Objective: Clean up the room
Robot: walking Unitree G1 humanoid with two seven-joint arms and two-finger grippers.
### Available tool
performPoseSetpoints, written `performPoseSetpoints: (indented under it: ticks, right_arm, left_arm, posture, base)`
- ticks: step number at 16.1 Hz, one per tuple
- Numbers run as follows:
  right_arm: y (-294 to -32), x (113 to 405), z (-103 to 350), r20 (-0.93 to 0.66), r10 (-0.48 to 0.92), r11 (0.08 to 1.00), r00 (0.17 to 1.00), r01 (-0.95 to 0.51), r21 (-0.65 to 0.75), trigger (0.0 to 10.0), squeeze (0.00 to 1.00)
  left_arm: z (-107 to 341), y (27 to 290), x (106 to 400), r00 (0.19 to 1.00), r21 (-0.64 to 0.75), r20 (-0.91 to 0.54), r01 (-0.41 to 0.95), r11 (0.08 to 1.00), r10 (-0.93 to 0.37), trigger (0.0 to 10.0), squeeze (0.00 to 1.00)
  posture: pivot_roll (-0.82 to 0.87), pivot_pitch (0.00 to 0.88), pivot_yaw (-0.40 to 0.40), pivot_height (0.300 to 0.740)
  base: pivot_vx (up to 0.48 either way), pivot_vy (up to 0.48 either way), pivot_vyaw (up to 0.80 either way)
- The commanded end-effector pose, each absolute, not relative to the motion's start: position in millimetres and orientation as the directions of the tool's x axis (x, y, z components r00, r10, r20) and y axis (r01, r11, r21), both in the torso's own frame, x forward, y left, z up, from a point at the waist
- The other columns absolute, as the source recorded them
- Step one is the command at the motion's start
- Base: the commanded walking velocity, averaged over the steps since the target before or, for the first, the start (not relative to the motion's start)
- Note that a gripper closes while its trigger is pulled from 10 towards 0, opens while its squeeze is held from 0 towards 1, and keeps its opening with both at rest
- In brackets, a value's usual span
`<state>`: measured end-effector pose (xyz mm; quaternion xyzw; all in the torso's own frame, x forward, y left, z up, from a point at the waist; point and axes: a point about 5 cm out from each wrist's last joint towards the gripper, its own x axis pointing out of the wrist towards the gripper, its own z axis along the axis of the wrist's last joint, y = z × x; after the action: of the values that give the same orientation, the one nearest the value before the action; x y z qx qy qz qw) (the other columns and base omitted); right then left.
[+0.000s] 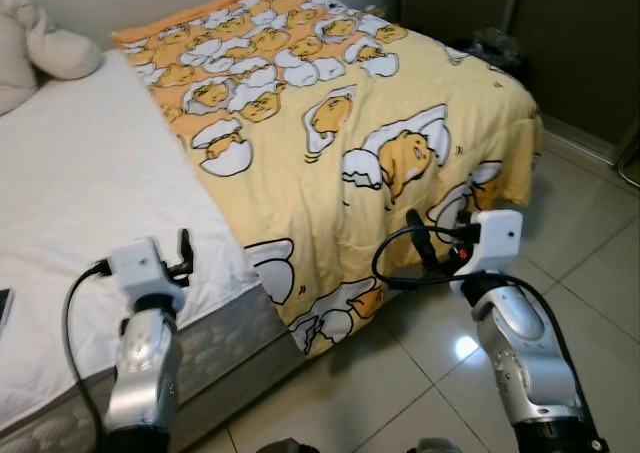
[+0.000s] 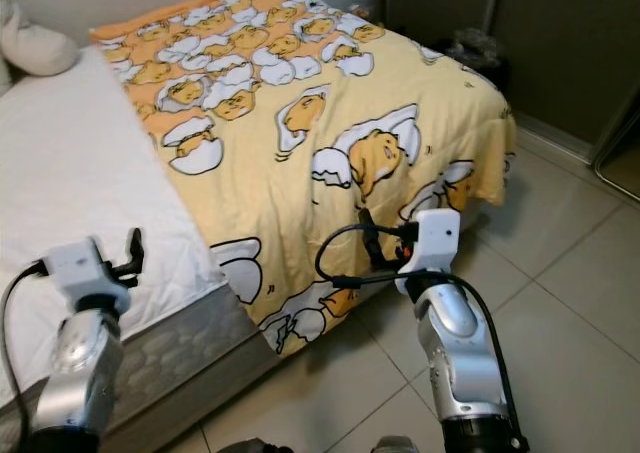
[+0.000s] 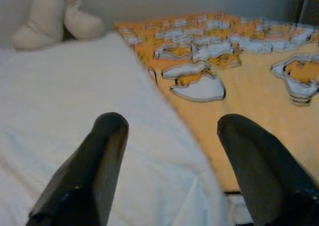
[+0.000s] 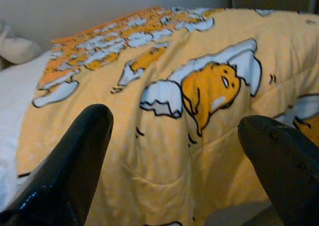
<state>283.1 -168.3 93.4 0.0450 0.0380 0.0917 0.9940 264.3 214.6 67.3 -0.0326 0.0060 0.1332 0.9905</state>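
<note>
Yellow blanket (image 1: 380,123) lies over half the bed (image 1: 70,193), and you see both the left gripper (image 3: 169,131) and the right gripper (image 4: 184,131) with fingers apart.

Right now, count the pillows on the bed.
1 for certain: a cream pillow at the head of the bed, beside the yellow blanket. More may lie beyond the frame.

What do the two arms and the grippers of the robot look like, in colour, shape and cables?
Both arms are shiny silver, rounded segments. Each ends in a boxy white wrist block, and a black cable loops from that block back toward the arm. The left gripper and the right gripper each have two long, glossy black fingers with rounded tips; small holes show on one finger of the right gripper.
</note>
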Motion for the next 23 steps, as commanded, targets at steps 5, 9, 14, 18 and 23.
performPoseSetpoints:
  ticks: [5, 9, 14, 18, 23]
  right_arm:
    - [-171.1, 289.4, 94.2, -0.025, 0.126, 0.990, 0.992, -0.124, 0.074, 10.0, 1.00]
    - [-175.9, 289.9, 102.1, 0.052, 0.080, 0.997, 0.995, -0.080, 0.015, 10.0, 1.00]
    - [-163.5, 298.7, 97.5, -0.037, 0.191, 0.979, 0.981, -0.193, -0.069, 10.0, 0.00]
    - [-172.6, 301.5, 98.6, -0.055, 0.208, 0.970, 0.977, -0.213, -0.115, 10.0, 0.00]
    - [-168.6, 312.7, 99.8, -0.083, 0.261, 0.955, 0.962, -0.269, -0.121, 10.0, 0.00]
  left_arm:
    - [83.3, 210.2, 264.8, 0.965, -0.022, 0.008, -0.264, 0.964, 0.264, 10.0, 1.00]
    - [103.7, 206.9, 272.1, 0.974, -0.011, 0.072, -0.217, 0.976, 0.217, 10.0, 1.00]
    - [92.0, 203.5, 269.8, 0.979, 0.007, -0.001, -0.202, 0.979, 0.202, 10.0, 0.00]
    - [82.0, 198.6, 264.6, 0.979, 0.005, -0.032, -0.200, 0.980, 0.200, 10.0, 0.00]
    - [72.3, 194.0, 258.0, 0.972, -0.005, -0.068, -0.225, 0.974, 0.225, 10.0, 0.00]
  posture:
    - [-0.18, 0.000, 0.187, 0.740]
    - [-0.19, 0.000, 0.190, 0.740]
    - [-0.18, 0.000, 0.174, 0.740]
    - [-0.17, 0.000, 0.136, 0.740]
    - [-0.15, 0.000, 0.099, 0.740]
  base:
    - [0.000, 0.000, 0.00]
    - [0.000, 0.000, 0.00]
    - [0.000, -0.192, 0.36]
    - [0.000, -0.480, 0.56]
    - [0.000, -0.480, 0.56]
